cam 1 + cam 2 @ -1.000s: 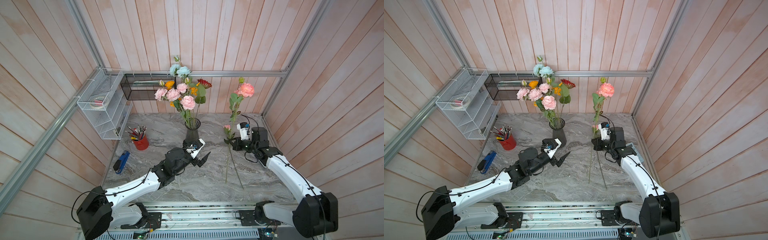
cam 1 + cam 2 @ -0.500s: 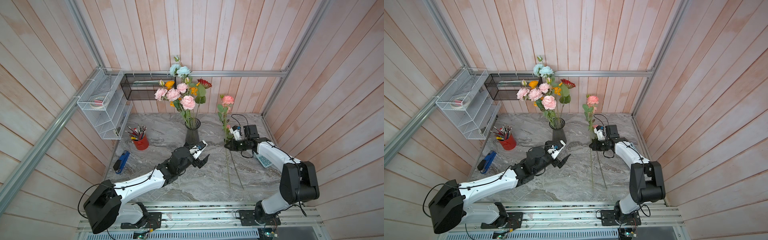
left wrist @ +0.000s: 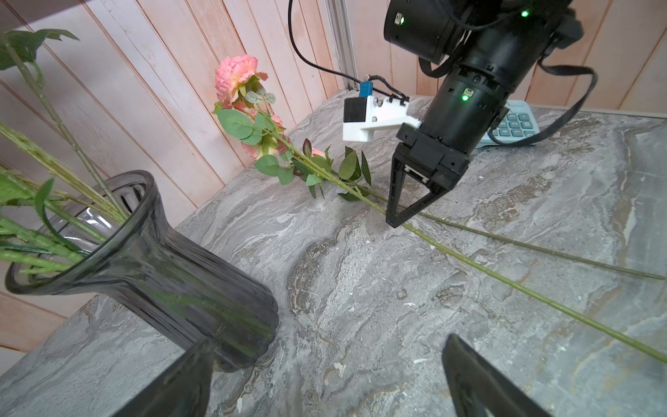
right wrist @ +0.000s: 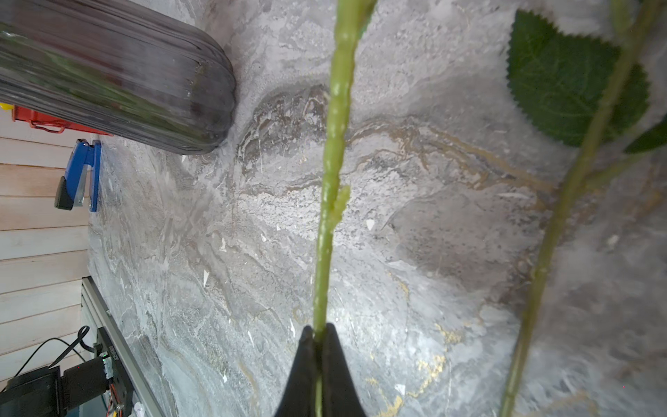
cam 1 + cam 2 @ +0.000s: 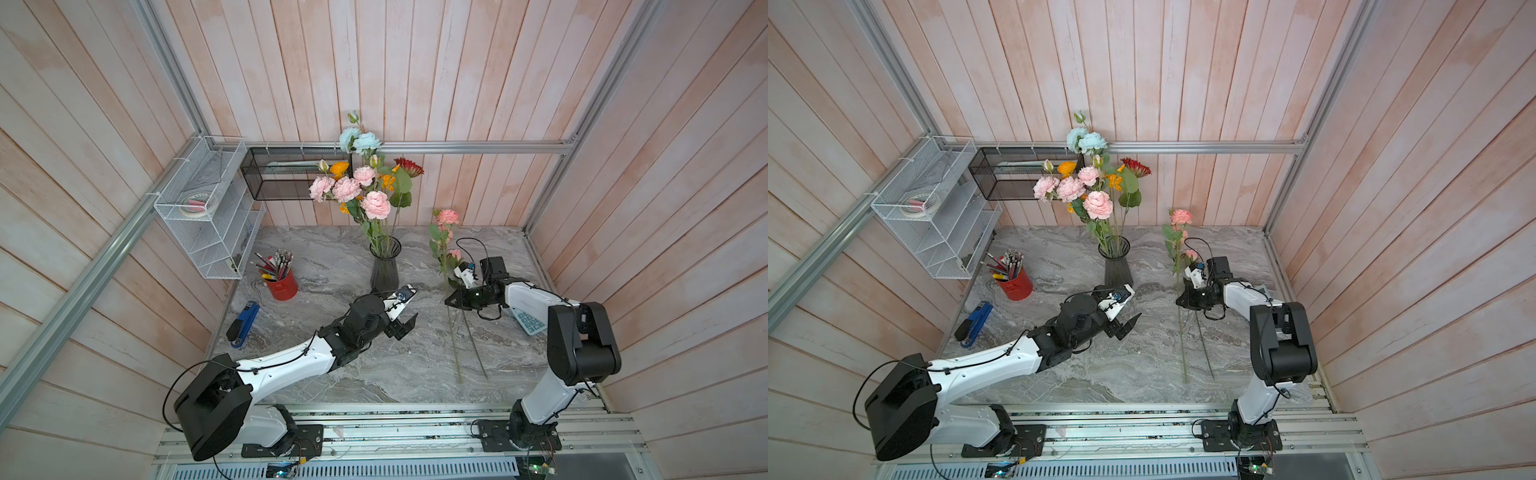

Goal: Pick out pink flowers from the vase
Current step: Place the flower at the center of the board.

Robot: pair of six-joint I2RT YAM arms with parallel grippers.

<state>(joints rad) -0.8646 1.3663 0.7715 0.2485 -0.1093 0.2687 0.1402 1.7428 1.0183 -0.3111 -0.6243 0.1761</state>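
The dark ribbed vase stands mid-table and holds several pink flowers among orange, red and pale blue blooms. My right gripper is shut on the green stem of one pink flower. That flower's head is to the right of the vase, and its stem runs low over the table. A second stem lies beside it. My left gripper is open and holds nothing, just in front of the vase base.
A red pencil cup and a blue stapler sit at the left. A calculator lies under the right arm. A white wire rack and a black mesh shelf hang on the walls.
My right gripper has come down and leftward with the pink flower, bringing its head lower and its stem close to the table. The left gripper has shifted slightly and stays open.
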